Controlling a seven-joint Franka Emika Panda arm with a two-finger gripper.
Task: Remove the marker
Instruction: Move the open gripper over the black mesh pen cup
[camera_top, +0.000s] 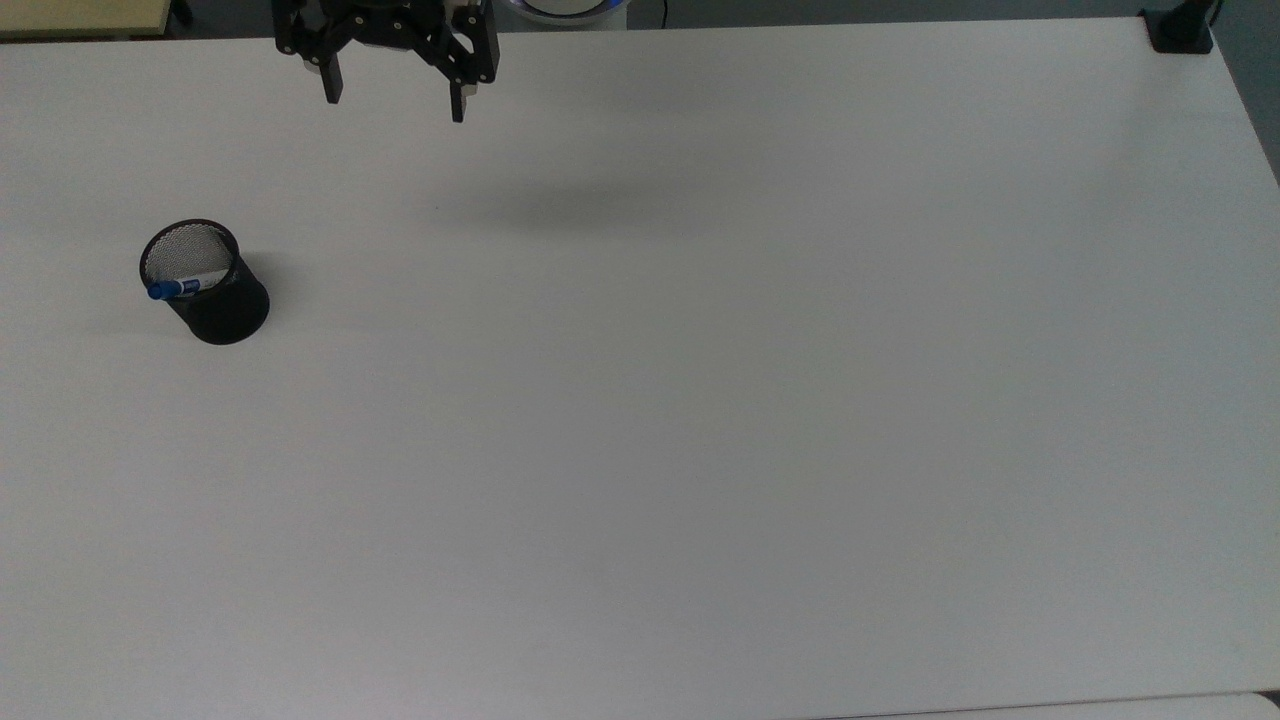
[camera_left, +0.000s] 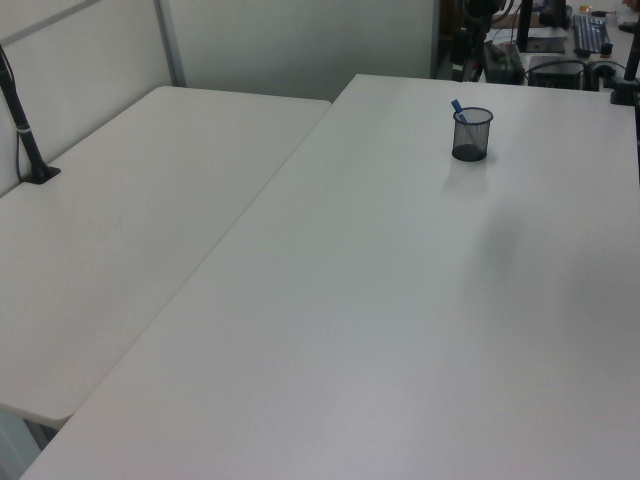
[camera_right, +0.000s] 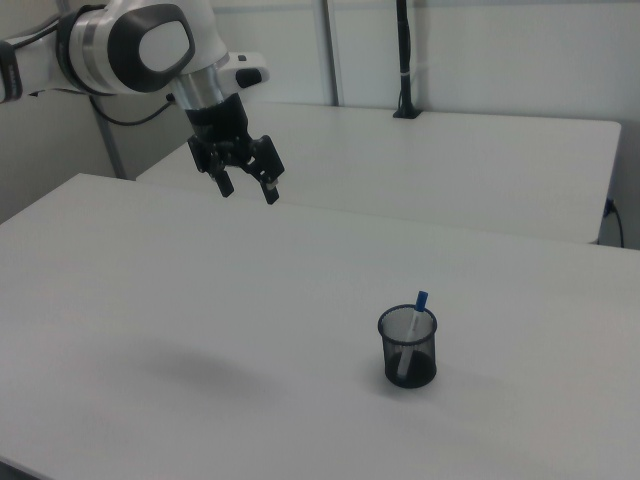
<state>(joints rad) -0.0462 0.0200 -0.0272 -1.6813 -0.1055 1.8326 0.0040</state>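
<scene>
The marker (camera_top: 187, 286) is sitting inside the black mesh cup (camera_top: 222, 308), leaning against the rim with its blue cap poking out over the edge toward the top view's left; in the right view the marker (camera_right: 413, 325) is standing tilted in the cup (camera_right: 408, 348), cap up. The cup is resting upright on the white table (camera_top: 700, 400), near the top view's left side. The gripper (camera_top: 393, 105) is hanging above the table at the top view's upper edge, well apart from the cup, fingers spread apart and holding nothing. In the right view the gripper (camera_right: 247, 189) is hovering high at the right view's left.
</scene>
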